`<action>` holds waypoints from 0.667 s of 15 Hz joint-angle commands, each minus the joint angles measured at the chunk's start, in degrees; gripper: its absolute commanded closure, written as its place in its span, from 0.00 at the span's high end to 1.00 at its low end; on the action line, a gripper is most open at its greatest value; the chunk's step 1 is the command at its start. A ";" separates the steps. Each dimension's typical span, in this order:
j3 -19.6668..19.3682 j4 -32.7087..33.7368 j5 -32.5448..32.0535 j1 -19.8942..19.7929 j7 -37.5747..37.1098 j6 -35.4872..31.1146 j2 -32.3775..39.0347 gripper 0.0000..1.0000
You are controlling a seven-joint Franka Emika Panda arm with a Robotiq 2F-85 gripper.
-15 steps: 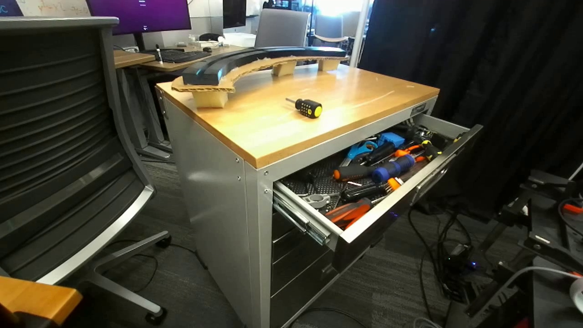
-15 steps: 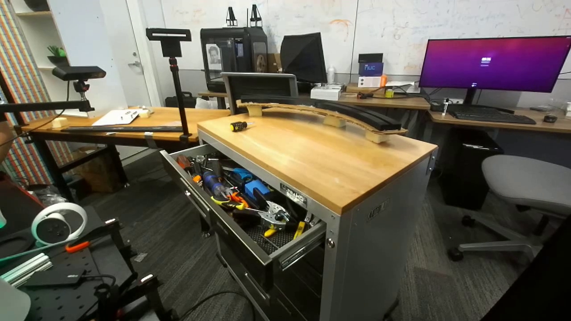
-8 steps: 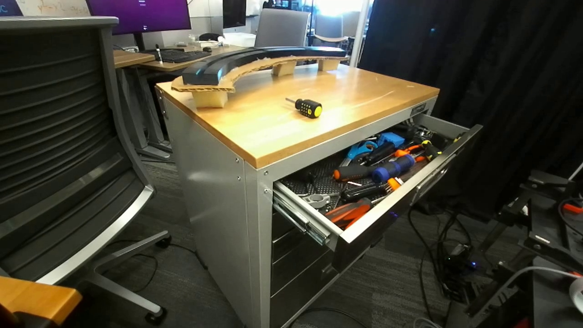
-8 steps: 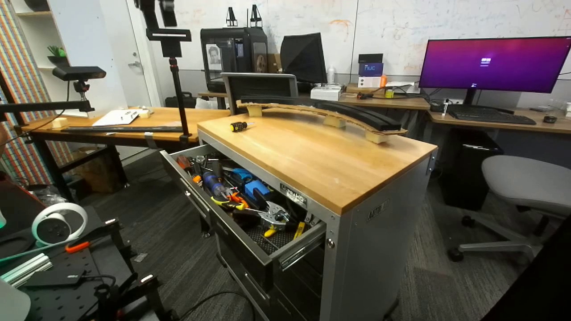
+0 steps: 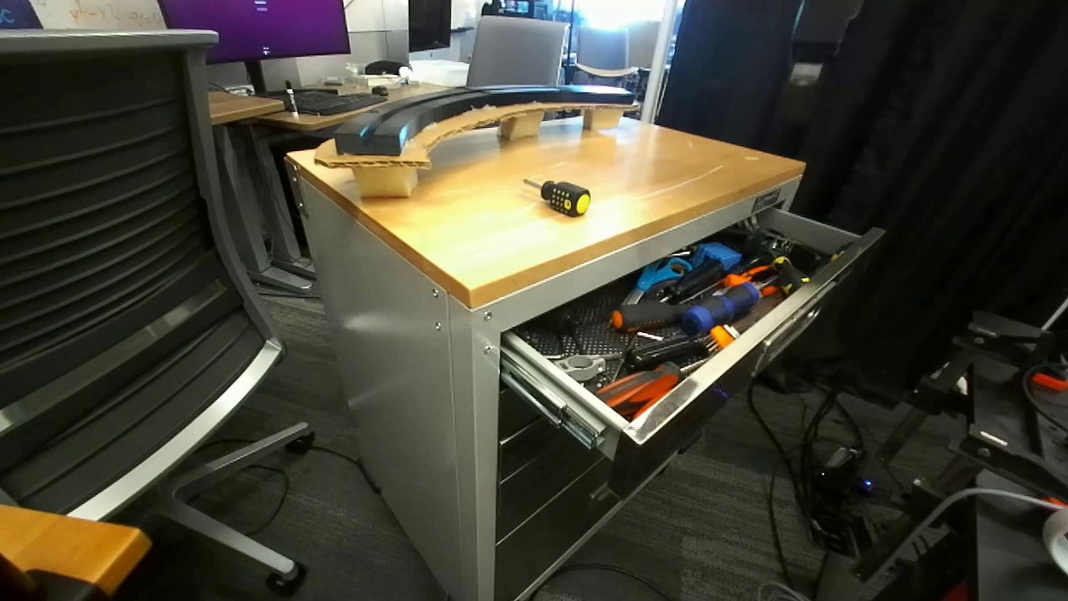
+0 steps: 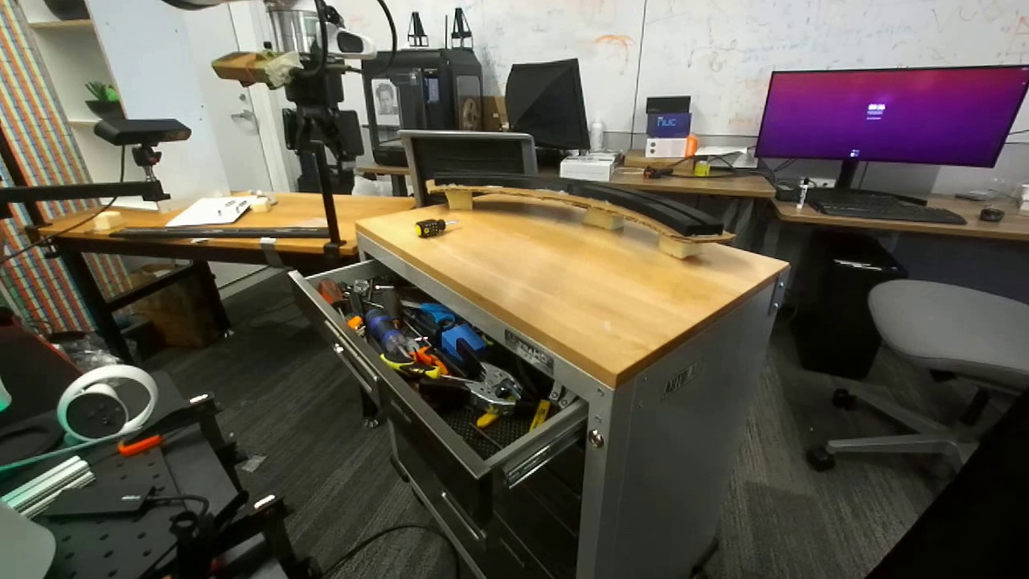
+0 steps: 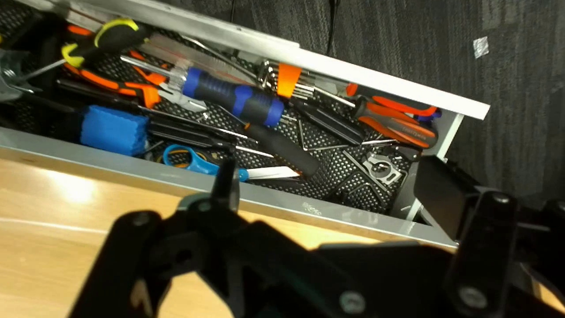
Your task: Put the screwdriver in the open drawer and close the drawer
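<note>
The screwdriver (image 5: pixel 567 199), short with a stubby black-and-yellow handle, lies on the wooden cabinet top in both exterior views (image 6: pixel 432 228). It is out of the wrist view. The topmost grey drawer (image 5: pixel 699 380) is pulled out and full of tools; it also shows in an exterior view (image 6: pixel 536 440) and in the wrist view (image 7: pixel 375 81). My gripper (image 7: pixel 331 185) is open, with nothing between its fingers, and looks down over the cabinet's front edge and the drawer. In an exterior view the gripper (image 6: pixel 323 141) hangs above and to the left of the cabinet top, apart from the screwdriver.
A curved black piece on cardboard and foam blocks (image 5: pixel 467 108) stands along the back of the cabinet top (image 6: pixel 563 297). A black camera stand (image 6: pixel 330 209) rises by the desk behind. An office chair (image 5: pixel 108 250) stands beside the cabinet.
In an exterior view the arm and gripper have come in from the top and moved down into view. The screwdriver and the open drawer have not moved.
</note>
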State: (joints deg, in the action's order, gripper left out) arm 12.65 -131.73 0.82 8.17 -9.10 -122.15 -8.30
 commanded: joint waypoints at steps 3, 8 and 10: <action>-0.60 6.21 -9.90 0.82 -9.61 -16.20 14.29 1.00; -4.19 11.40 -20.02 4.51 -18.98 -24.05 23.55 1.00; -6.03 13.72 -21.65 6.52 -21.18 -25.64 26.54 1.00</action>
State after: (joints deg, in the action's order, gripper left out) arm 9.58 -122.75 -17.69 11.28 -26.25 -145.50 13.69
